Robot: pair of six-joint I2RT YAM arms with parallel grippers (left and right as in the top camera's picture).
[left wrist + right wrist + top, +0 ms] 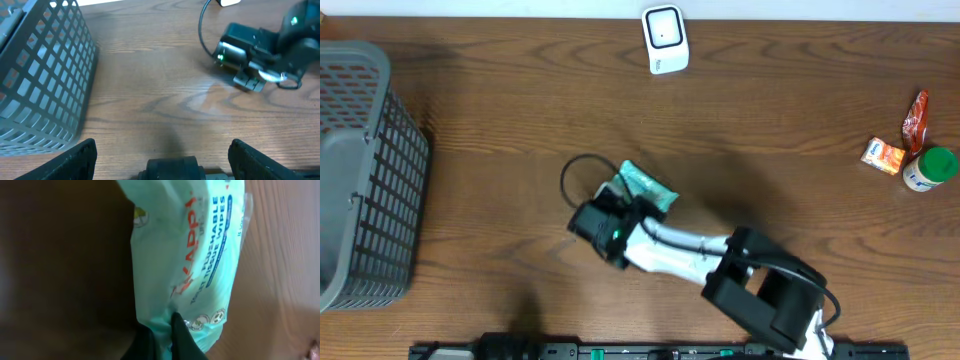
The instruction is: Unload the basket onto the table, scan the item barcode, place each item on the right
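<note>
The item is a teal pack of flushable tissue wipes lying near the middle of the wooden table. My right gripper reaches it from the lower right. In the right wrist view the two dark fingers pinch the near edge of the wipes pack, so the right gripper is shut on it. No barcode shows on the printed face. A white scanner stands at the table's far edge. My left gripper hovers high over bare wood, open and holding nothing.
A grey mesh basket fills the left side, close to the left gripper in its wrist view. At the far right sit a red packet, an orange box and a green-capped bottle. A black cable loops beside the pack.
</note>
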